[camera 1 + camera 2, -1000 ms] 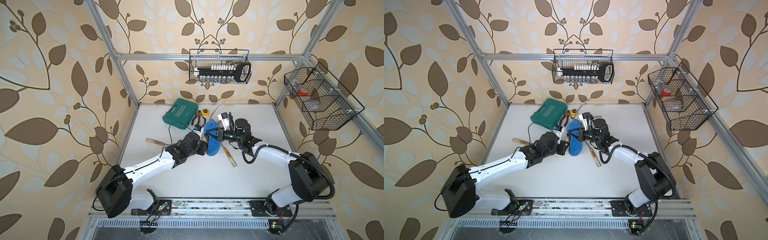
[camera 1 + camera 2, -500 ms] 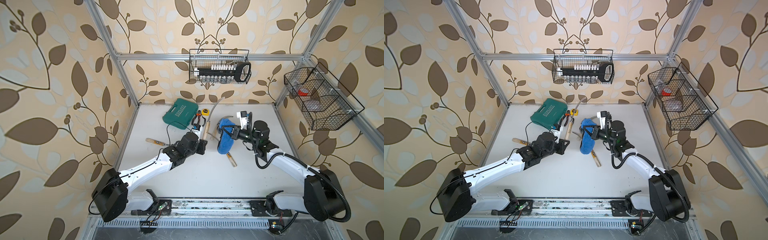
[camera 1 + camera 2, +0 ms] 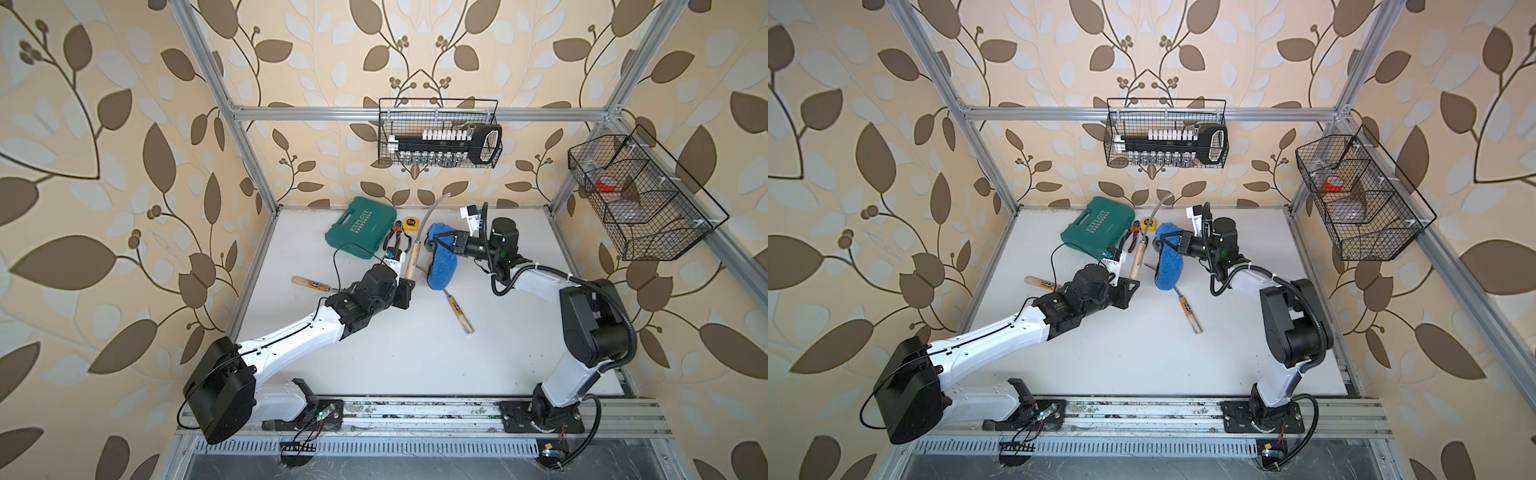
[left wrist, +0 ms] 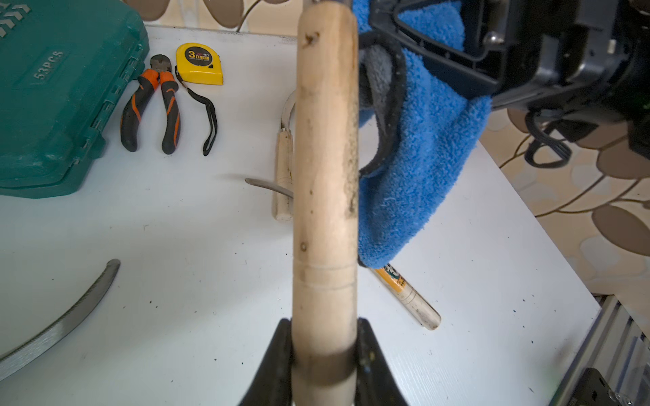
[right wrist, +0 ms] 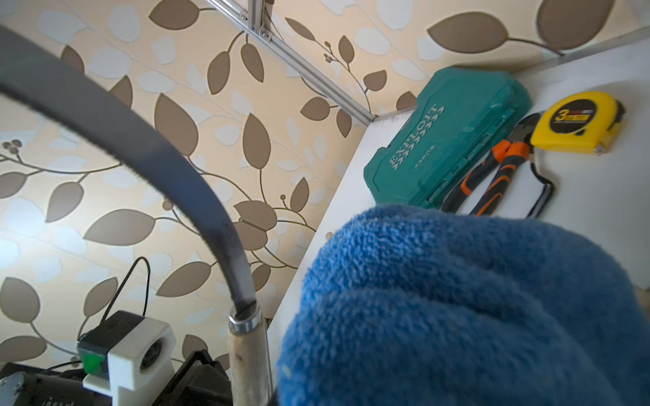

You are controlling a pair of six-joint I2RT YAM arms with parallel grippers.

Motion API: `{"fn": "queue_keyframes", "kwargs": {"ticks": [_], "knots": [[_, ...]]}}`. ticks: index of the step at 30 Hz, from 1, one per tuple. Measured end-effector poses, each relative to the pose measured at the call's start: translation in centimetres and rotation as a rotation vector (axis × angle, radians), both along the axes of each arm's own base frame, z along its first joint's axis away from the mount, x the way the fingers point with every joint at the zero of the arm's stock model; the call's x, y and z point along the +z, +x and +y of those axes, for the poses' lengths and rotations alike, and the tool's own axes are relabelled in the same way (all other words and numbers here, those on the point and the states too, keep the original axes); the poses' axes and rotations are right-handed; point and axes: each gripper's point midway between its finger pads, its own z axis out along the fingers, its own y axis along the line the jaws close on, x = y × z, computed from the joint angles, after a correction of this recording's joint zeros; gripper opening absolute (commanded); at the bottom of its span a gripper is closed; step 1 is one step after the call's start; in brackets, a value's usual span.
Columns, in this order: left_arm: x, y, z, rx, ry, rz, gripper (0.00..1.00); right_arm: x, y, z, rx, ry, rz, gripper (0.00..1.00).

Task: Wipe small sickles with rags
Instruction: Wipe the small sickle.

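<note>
The left gripper [image 4: 325,351] is clamped on one sickle [image 3: 413,259] by its handle butt, with the blade held off the table [image 3: 395,353] toward twelve o'clock, probably to expose it to the rag [image 3: 441,266]. The rag hangs pinched in the closed right gripper [image 3: 435,244], just at the handle's three o'clock.

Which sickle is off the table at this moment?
The sickle clamped by its wooden handle in the jaws of the left gripper; the rest lie flat on the table.
</note>
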Motion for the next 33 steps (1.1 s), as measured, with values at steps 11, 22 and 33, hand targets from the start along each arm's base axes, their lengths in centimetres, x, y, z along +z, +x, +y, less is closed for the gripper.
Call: {"fn": "queue_keyframes", "kwargs": {"ticks": [11, 22, 33], "knots": [[0.0, 0.4, 0.6, 0.034, 0.019, -0.015, 0.0, 2.2, -0.9, 4.2, 0.118, 0.038, -0.053, 0.0], [-0.6, 0.8, 0.8, 0.04, 0.055, -0.024, 0.0, 1.6, -0.5, 3.6, 0.011, 0.007, -0.044, 0.0], [-1.4, 0.9, 0.4, 0.02, 0.077, -0.016, 0.0, 1.1, -1.0, 2.8, -0.096, -0.032, -0.045, 0.0]]}}
